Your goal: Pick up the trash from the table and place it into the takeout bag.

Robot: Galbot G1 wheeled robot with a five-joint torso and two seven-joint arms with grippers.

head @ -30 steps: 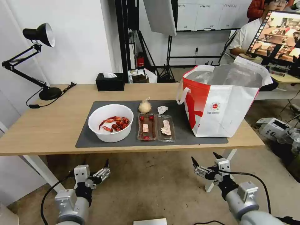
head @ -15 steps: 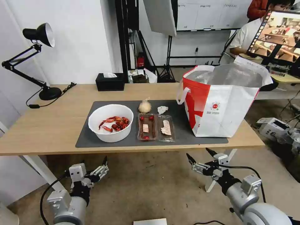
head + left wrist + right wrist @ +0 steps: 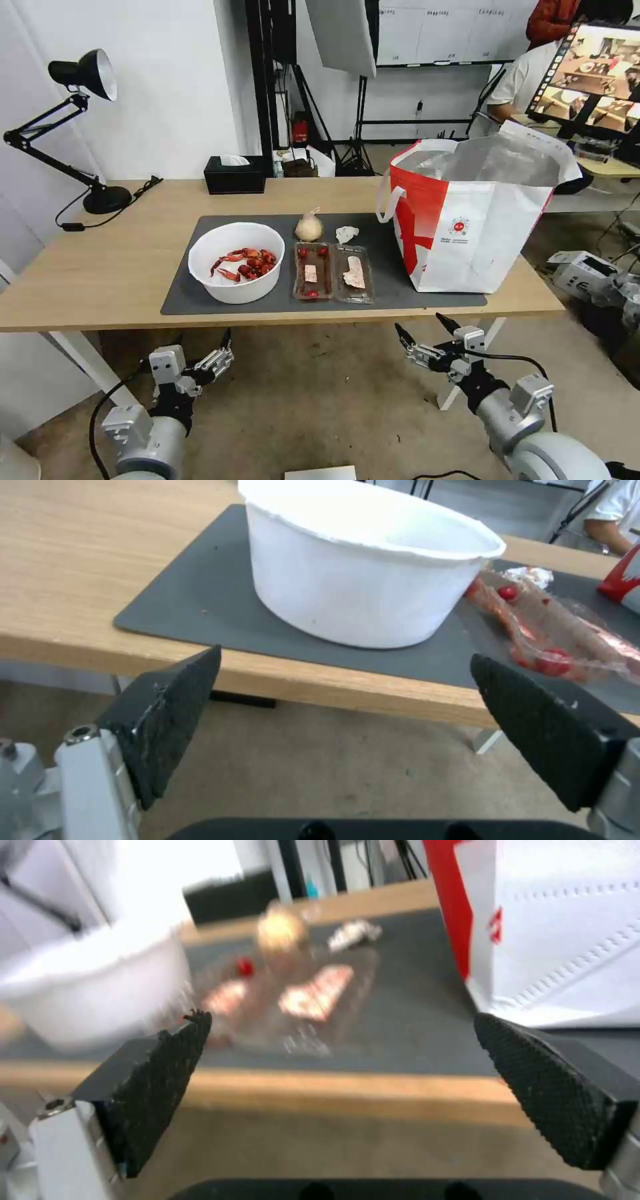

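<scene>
Both my arms are shifting a bit under the table (image 3: 100, 267) edge since a second ago, right gripper (image 3: 427, 335) edging left, left gripper (image 3: 217, 353) barely moving, so nothing's picked yet. Both are gaping wide, holding nothing. Trash is sitting mid-frame on the mat (image 3: 180, 293): bowl (image 3: 237, 261), trays (image 3: 332, 272), pouch (image 3: 309, 227), tissue (image 3: 346, 233); takeout bag (image 3: 475, 212) is standing right of them

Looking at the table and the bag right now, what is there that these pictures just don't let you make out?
- Head view: the inside bottom of the large white takeout bag with the red side panel is hidden by its own walls.
- Head view: the small round red logo is too small to read.
- Left wrist view: the contents of the white round bowl are hidden by its wall.
- Right wrist view: the two clear plastic trays are blurred.
</scene>
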